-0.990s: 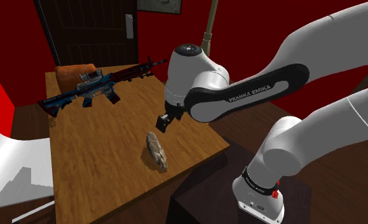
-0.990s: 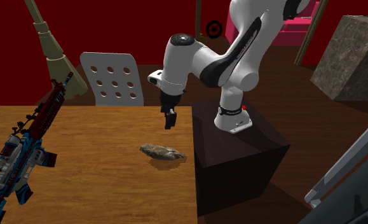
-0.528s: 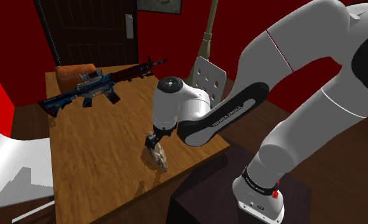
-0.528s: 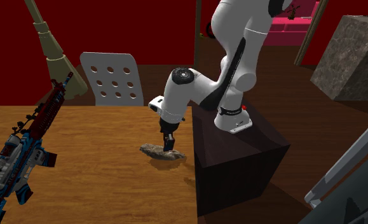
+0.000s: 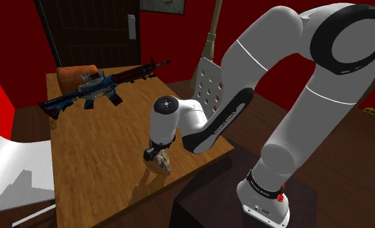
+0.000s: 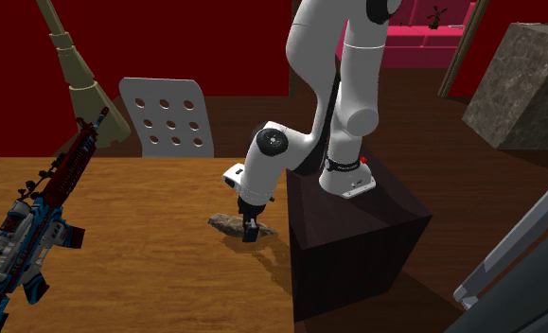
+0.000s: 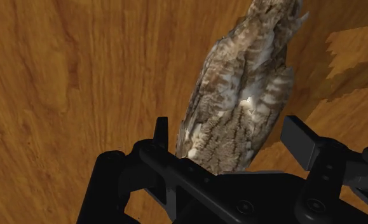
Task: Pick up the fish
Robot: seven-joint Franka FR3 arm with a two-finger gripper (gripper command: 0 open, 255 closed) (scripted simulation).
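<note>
2 black fingers [image 7: 161, 135] of the gripper [image 7: 229, 135] stand released astride the fish [image 7: 246, 89], not yet touching it. One finger is just beside the flank and the other stands clear, so I would centre first, then close gently across the narrow width. In the shoulder view a blue-and-red rifle [image 5: 98, 91] lies at 11 o'clock on the wood-grained tabletop [image 5: 102, 149], and the fish at 5 o'clock, near the edge. Its body looks mottled brown, scaly, long and tapering.
</note>
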